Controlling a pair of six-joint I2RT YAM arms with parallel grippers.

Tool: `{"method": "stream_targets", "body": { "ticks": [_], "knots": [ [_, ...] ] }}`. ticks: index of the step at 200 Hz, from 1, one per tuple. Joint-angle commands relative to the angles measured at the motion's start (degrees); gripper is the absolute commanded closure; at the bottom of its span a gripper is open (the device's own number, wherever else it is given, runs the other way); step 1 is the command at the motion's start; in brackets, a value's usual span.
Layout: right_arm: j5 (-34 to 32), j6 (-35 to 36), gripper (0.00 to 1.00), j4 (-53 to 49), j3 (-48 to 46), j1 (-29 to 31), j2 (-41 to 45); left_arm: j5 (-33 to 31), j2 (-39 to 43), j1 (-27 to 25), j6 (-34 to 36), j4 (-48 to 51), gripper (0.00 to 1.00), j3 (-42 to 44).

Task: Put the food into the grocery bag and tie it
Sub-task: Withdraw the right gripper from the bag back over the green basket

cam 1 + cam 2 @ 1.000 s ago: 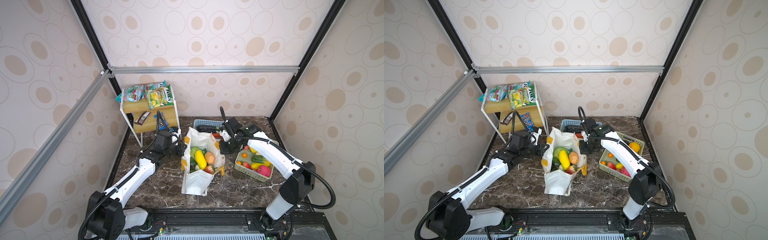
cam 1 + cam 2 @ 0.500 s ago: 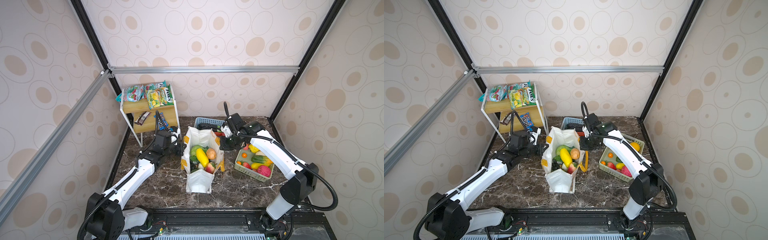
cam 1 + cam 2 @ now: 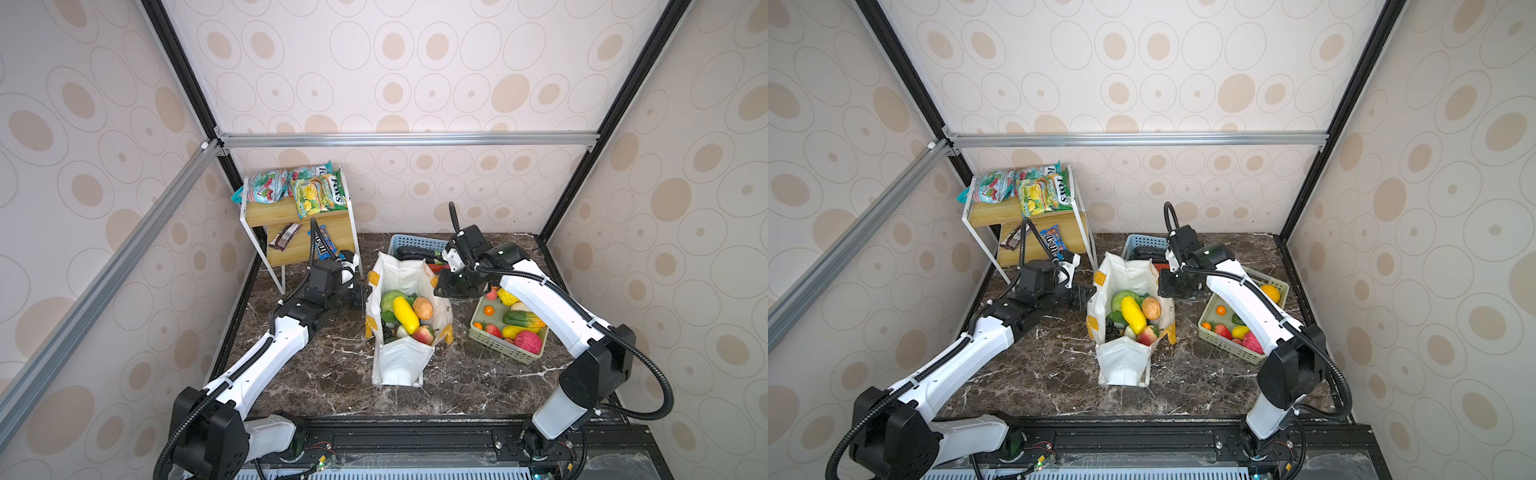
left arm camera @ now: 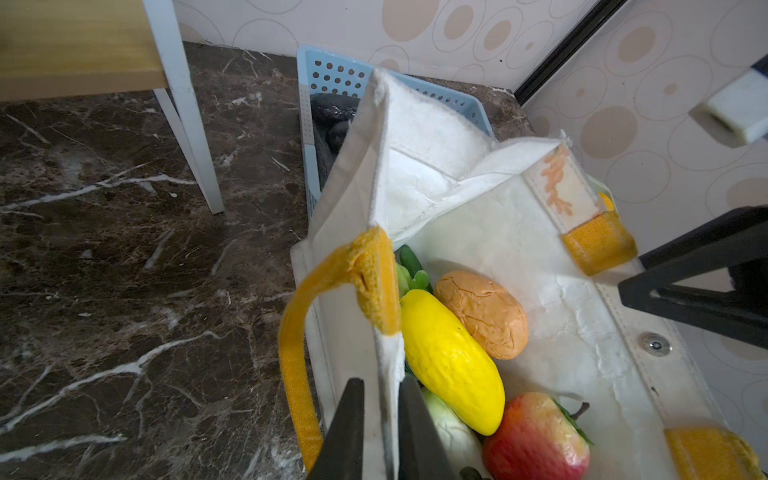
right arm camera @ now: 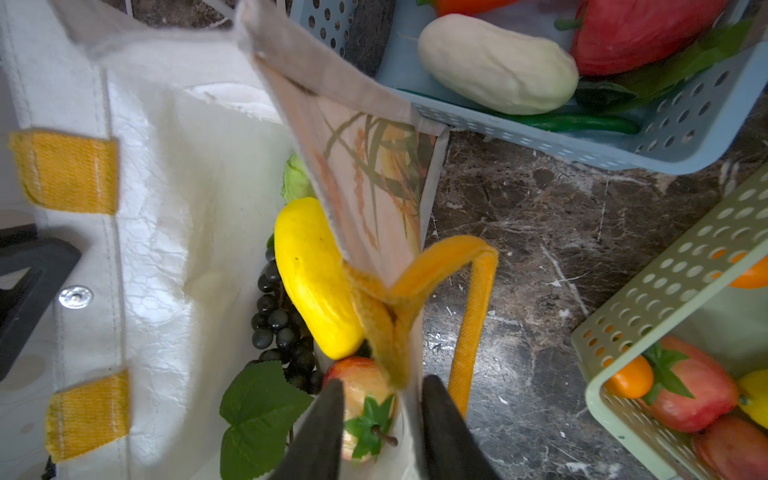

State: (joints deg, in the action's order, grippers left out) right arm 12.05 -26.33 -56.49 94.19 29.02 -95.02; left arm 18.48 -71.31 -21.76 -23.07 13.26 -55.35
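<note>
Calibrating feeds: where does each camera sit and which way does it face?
Top views: high over the front of the table, looking down and backward; the left arm and right arm show, flanking the grocery bag.
Left wrist: on the left arm, looking along the left gripper straddling the bag's wall.
Right wrist: on the right arm, looking along the right gripper straddling the opposite wall.
Shared: all show the yellow squash inside.
</note>
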Motion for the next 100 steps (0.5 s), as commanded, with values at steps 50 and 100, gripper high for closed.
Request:
{"method": "stream_targets", "body": {
  "ticks": [50,100],
  "knots": [
    [-3.7,1.4,0.36,-3.2,4.3,-3.6,6.1,-0.1,-0.2,0.6,1.5,0.5,0.93,-2.1],
    [-11.3,-0.5,0.34,-6.0,-2.1,-15.3,8.2,0.5,-0.2,0.7,1.2,-0.4,0.97,-1.6]
  ]
}}
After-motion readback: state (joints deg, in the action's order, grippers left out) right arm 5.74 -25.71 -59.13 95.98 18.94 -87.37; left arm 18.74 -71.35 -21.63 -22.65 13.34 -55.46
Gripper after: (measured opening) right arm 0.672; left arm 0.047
